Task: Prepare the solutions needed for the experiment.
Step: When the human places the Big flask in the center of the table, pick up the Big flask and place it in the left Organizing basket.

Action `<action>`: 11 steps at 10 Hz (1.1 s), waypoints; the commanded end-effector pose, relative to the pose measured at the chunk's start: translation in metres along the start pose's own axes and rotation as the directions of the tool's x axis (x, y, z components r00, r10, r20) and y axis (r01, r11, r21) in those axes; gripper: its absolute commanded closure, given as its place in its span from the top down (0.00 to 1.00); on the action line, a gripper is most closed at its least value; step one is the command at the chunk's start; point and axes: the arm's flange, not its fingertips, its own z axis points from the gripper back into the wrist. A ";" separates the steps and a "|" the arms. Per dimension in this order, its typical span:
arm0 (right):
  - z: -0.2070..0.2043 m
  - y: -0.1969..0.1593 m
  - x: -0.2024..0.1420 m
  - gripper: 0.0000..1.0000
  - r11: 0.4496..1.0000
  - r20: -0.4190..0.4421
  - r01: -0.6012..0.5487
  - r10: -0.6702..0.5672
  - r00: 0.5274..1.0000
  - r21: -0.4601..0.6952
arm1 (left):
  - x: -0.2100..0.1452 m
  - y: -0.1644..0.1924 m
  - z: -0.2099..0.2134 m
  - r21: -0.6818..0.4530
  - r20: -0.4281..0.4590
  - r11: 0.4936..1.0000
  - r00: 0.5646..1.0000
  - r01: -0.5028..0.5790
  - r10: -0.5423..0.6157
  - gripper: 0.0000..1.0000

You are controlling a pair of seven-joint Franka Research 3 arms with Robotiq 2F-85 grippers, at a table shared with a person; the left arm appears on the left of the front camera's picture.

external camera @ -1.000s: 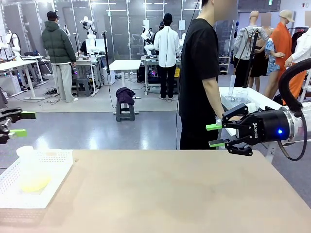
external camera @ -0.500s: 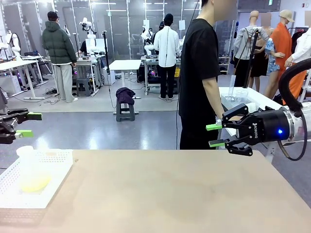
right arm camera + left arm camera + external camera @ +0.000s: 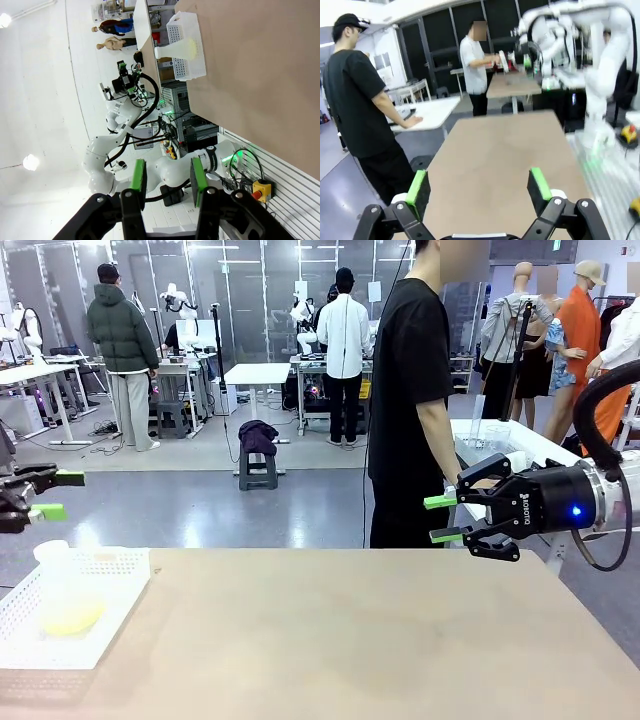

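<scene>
Flask w/ solutions (image 3: 70,615) in basket (image 3: 120,570)

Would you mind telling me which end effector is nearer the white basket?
The left end effector hovers just above the white basket at the table's left edge; the right end effector hangs across the table, far right.

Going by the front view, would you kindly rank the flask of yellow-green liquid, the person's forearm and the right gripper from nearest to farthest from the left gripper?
From the left gripper:
1. Flask of yellow-green liquid, just below it, standing in the white basket.
2. Person's forearm, beyond the table's far edge.
3. Right gripper, at the right side.
</scene>
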 end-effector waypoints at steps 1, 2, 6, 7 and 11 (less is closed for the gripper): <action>0.000 0.001 0.000 0.46 1.000 0.000 0.009 -0.009 1.000 0.014 | 0.033 -0.023 0.016 0.110 0.195 0.965 0.958 -0.237 0.213 1.00; 0.000 0.001 0.000 0.46 1.000 0.000 0.009 -0.009 1.000 0.014 | 0.044 -0.028 0.025 0.130 0.222 0.939 0.932 -0.319 0.286 1.00; 0.000 0.001 0.000 0.46 1.000 0.000 0.009 -0.009 1.000 0.014 | 0.026 0.000 0.020 0.080 0.071 0.648 0.653 -0.757 0.754 1.00; 0.000 0.001 0.000 0.46 1.000 0.000 0.009 -0.009 1.000 0.014 | 0.023 0.009 0.015 0.024 0.033 0.574 0.575 -0.818 0.818 1.00; 0.000 0.001 0.000 0.46 1.000 0.000 0.009 -0.009 1.000 0.014 | 0.005 0.027 0.021 -0.068 -0.049 0.312 0.316 -0.948 0.948 1.00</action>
